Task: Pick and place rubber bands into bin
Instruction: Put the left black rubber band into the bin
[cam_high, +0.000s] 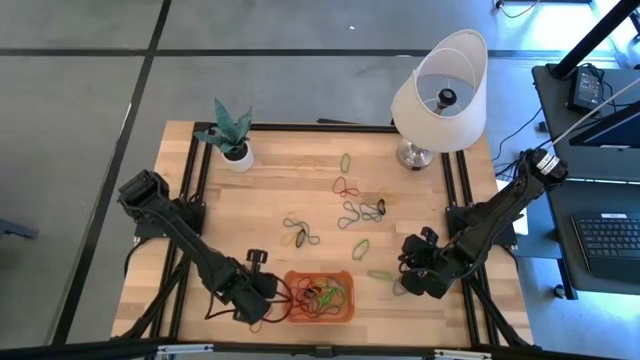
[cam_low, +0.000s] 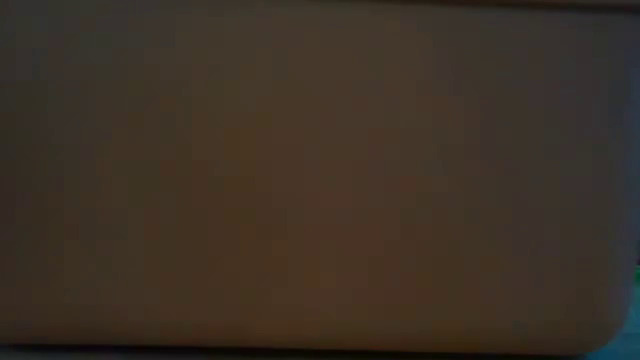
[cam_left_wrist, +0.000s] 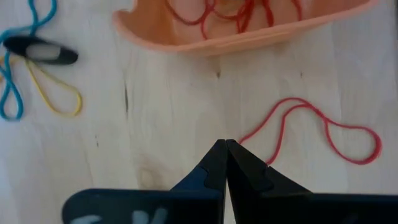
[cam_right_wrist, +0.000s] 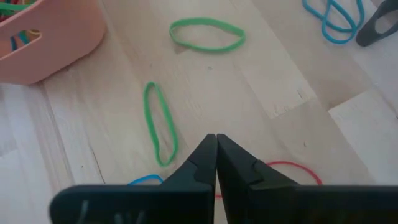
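Note:
The orange bin (cam_high: 320, 296) stands near the table's front edge with several rubber bands inside. More bands lie loose on the wood (cam_high: 350, 212). My left gripper (cam_left_wrist: 225, 144) is shut just left of the bin (cam_left_wrist: 205, 37), its tips over the near end of a red band (cam_left_wrist: 311, 127) that lies flat on the table. My right gripper (cam_right_wrist: 216, 138) is shut to the right of the bin (cam_right_wrist: 43, 37), above bare wood, with a green band (cam_right_wrist: 160, 124) beside it and a red one (cam_right_wrist: 292, 168) close by. My left gripper points steeply down at the red band's near end (cam_left_wrist: 244, 139), whose two strands run in under one finger. The fingers hide that spot, so I cannot tell whether they touch the band. The rest of the band lies slack on the table.
A white plant pot (cam_high: 236, 152) stands at the far left and a lamp (cam_high: 440, 95) at the far right. Blue and yellow bands (cam_left_wrist: 37, 87) with a dark oblong thing (cam_left_wrist: 40, 51) lie near the left gripper. A second green band (cam_right_wrist: 207, 34) lies farther out.

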